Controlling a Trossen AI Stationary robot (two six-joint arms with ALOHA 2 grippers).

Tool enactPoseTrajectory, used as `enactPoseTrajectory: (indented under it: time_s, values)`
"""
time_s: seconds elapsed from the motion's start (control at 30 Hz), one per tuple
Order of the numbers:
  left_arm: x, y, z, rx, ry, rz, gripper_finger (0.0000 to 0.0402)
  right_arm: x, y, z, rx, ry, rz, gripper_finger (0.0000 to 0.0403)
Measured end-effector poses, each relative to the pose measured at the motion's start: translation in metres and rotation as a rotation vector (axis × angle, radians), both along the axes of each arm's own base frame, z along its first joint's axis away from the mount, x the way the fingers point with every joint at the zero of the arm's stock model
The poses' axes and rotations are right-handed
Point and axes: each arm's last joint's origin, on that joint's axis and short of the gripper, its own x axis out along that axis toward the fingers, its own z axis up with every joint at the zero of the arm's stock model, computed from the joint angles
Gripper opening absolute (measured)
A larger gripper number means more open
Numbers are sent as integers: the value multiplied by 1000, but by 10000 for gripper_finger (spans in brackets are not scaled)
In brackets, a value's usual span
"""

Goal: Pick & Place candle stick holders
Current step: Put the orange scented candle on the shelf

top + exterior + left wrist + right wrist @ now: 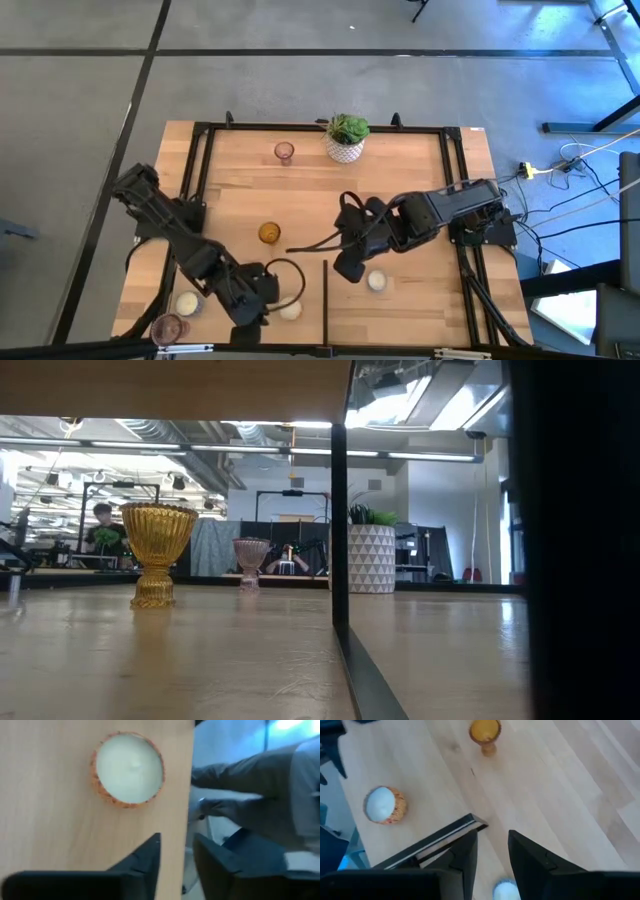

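From the table point(420, 180) centre, the plant pot point(346, 138) stands at twelve o'clock by the far edge, one holder point(284, 152) just at its nine. Another holder point(269, 233) sits near centre. At seven o'clock, three holders cluster point(187, 303) point(169, 327) point(290, 311); at five, one point(376, 281) lies right of the divider bar point(325, 300).

We see the table point(400, 180) evenly lit from overhead, bluish daylight spilling at two o'clock. Ceiling lights point(250, 450) glare in the low view. The left wrist picture is blurred throughout.
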Motion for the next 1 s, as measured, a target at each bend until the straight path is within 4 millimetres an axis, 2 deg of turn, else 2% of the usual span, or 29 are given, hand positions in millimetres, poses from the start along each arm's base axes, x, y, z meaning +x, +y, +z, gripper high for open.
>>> enactPoseTrajectory:
  time_s: [0.13,0.2,0.5,1.0]
  values:
    - [7,-6,-10,21,-2,-56,19,-2,1,-1,-11,8,-22,112]
    - [10,-8,-15,38,-1,-69,7,-2,1,-1,-7,8,-28,112]
    - [24,-12,-26,40,-32,-115,2,-5,6,-1,0,4,-49,112]
    - [40,6,-32,81,-18,-106,2,-15,15,-3,-25,30,-77,113]
